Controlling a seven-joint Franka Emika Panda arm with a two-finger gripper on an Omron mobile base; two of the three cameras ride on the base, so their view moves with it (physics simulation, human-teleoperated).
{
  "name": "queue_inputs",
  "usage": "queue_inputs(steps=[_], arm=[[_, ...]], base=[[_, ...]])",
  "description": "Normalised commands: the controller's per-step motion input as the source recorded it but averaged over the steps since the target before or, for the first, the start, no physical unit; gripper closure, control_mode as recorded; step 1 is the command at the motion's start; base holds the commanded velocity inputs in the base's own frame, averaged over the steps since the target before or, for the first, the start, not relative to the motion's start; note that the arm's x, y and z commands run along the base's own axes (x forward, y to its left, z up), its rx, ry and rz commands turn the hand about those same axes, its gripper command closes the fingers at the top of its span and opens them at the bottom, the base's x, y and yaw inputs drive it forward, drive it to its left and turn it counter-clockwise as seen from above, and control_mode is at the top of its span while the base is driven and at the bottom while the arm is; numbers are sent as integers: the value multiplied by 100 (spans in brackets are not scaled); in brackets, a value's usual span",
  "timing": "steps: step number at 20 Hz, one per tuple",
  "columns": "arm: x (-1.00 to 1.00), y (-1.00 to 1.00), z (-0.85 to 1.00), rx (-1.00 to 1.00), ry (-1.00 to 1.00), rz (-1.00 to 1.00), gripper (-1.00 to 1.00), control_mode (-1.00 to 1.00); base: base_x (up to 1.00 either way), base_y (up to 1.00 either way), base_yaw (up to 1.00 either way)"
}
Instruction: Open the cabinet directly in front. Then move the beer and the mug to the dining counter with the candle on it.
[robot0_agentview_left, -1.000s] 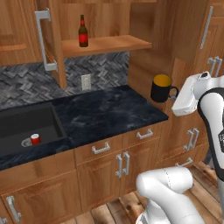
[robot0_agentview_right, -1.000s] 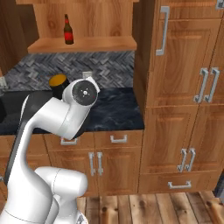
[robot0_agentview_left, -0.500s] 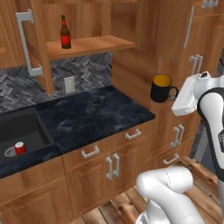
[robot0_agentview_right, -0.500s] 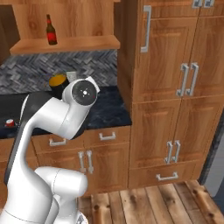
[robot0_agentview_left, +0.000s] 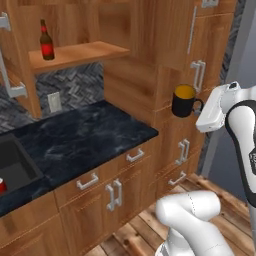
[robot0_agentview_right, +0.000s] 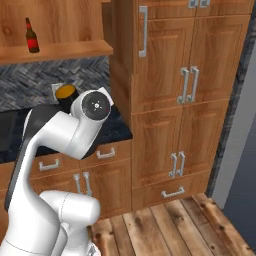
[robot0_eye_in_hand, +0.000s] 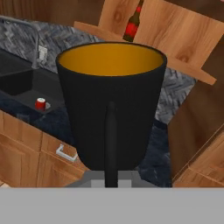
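Observation:
The black mug (robot0_agentview_left: 183, 101) with its yellow-orange inside hangs in the air in front of the tall cupboards. My gripper (robot0_agentview_left: 200, 108) is shut on its loop handle. In the hand view the mug (robot0_eye_in_hand: 109, 109) stands upright and close, its handle pinched in the gripper (robot0_eye_in_hand: 110, 176). Behind my arm, the mug (robot0_agentview_right: 65, 92) shows just its upper part. The beer (robot0_agentview_left: 46, 42) stands on the shelf of the open cabinet (robot0_agentview_left: 80, 52), far left of the mug. It appears too as the beer (robot0_agentview_right: 32, 36) and the beer (robot0_eye_in_hand: 132, 24). The dining counter and the candle are out of view.
A black marbled counter (robot0_agentview_left: 85, 135) with a black sink (robot0_agentview_left: 12, 167) lies below the shelf; a short red can (robot0_eye_in_hand: 40, 103) sits in the sink. Tall wooden cupboards (robot0_agentview_right: 185, 85) stand to the right, over a plank floor (robot0_agentview_right: 165, 225).
The whole scene has slid left in both base views, so the base has moved. The mug stays in the gripper at the same place relative to the arm.

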Motion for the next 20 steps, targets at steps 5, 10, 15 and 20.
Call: queue_inputs(steps=[5, 10, 15, 20], arm=[[0, 0, 0, 0, 0, 0, 100, 100], [0, 0, 0, 0, 0, 0, 100, 100], [0, 0, 0, 0, 0, 0, 100, 100], [0, 0, 0, 0, 0, 0, 100, 100]], base=[[0, 0, -30], [-2, 0, -31], [-6, 0, -31], [-6, 0, -31]])
